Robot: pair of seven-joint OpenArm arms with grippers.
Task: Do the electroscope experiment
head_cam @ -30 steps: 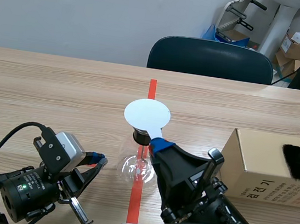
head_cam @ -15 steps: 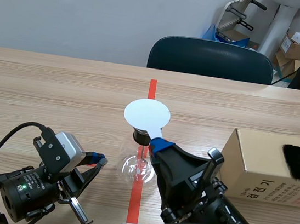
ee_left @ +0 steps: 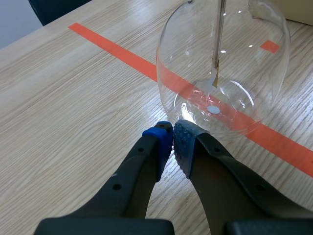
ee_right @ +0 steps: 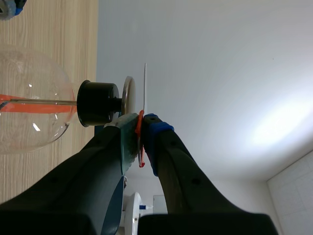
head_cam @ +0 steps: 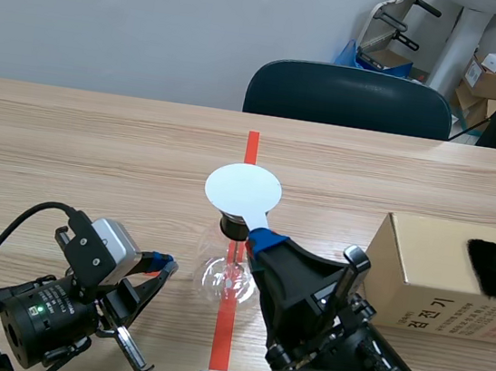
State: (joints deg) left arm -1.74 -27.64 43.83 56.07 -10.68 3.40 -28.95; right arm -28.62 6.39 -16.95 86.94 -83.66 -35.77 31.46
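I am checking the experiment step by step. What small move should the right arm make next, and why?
Probably ease the right gripper a little toward the flask, so its white disc meets the metal plate. The right wrist view shows a thin gap between them, and the strip inside the flask hangs straight.

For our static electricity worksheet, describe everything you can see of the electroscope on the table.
The electroscope is a round, clear glass flask standing upright on the orange-red tape line of the wooden table. A black stopper plugs its neck, topped by a flat metal plate. A thin metal rod runs down inside the bulb. The right tool holds a white disc just over the plate; contact is unclear. The left tool, shut, sits with its tips by the bulb's base.
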